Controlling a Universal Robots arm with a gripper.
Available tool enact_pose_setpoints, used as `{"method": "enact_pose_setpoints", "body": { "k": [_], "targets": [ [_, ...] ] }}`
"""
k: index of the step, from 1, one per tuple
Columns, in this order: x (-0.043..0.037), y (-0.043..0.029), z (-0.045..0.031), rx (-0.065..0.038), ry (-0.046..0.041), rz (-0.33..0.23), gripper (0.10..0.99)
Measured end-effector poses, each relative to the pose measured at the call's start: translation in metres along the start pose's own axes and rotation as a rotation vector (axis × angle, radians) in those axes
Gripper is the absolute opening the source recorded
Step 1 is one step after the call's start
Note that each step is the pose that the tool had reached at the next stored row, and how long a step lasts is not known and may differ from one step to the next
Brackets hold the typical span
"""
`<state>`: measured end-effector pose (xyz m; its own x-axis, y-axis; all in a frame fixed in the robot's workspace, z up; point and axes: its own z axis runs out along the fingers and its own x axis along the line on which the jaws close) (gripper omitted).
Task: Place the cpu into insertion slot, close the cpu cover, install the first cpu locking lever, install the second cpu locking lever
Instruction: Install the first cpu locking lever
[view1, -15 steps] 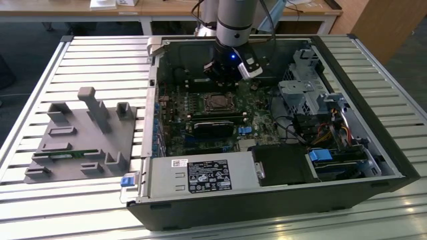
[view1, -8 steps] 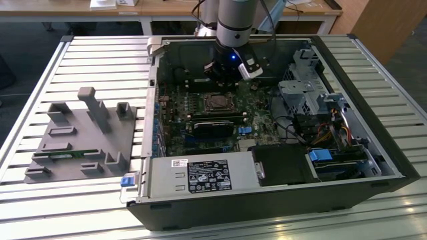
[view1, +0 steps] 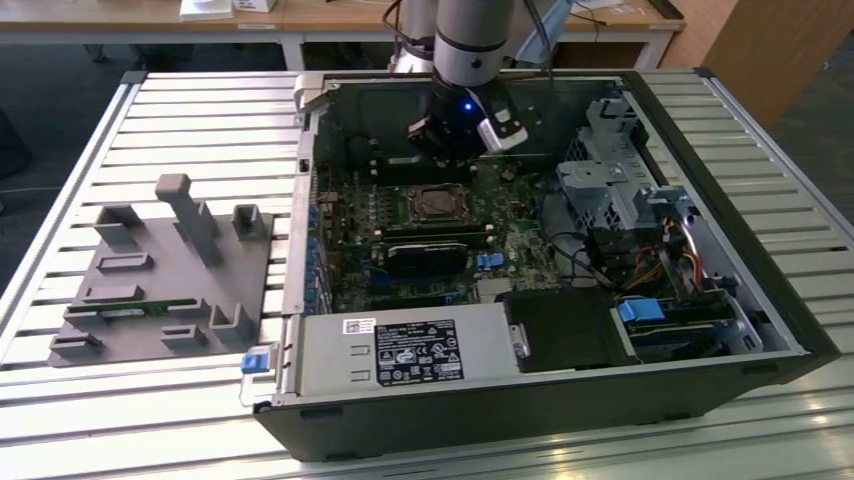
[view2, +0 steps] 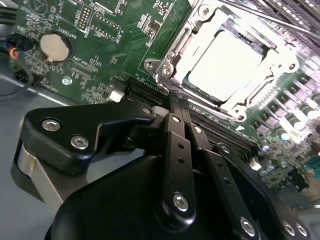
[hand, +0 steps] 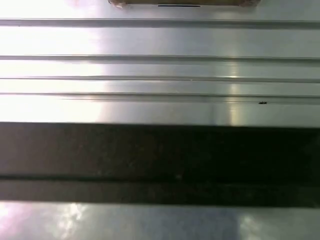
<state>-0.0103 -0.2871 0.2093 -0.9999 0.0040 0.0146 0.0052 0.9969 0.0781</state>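
we are looking at a robotics lab or workshop: an open pc case is lying on a slotted metal bench, a robot arm is reaching into it, a grey jig is sitting beside it, and desks are standing behind.

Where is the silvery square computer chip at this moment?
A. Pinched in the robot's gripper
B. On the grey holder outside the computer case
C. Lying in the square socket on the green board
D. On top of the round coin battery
C: in the second wrist view the cpu lies flat in the insertion slot, with the cpu cover framing it, while the gripper is beside the socket.
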Motion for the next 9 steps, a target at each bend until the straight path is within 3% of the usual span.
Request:
{"method": "enact_pose_setpoints", "body": {
  "k": [9],
  "targets": [
    [0.0,-0.0022,-0.0017,0.0,0.0,0.0,0.106]
  ]
}}
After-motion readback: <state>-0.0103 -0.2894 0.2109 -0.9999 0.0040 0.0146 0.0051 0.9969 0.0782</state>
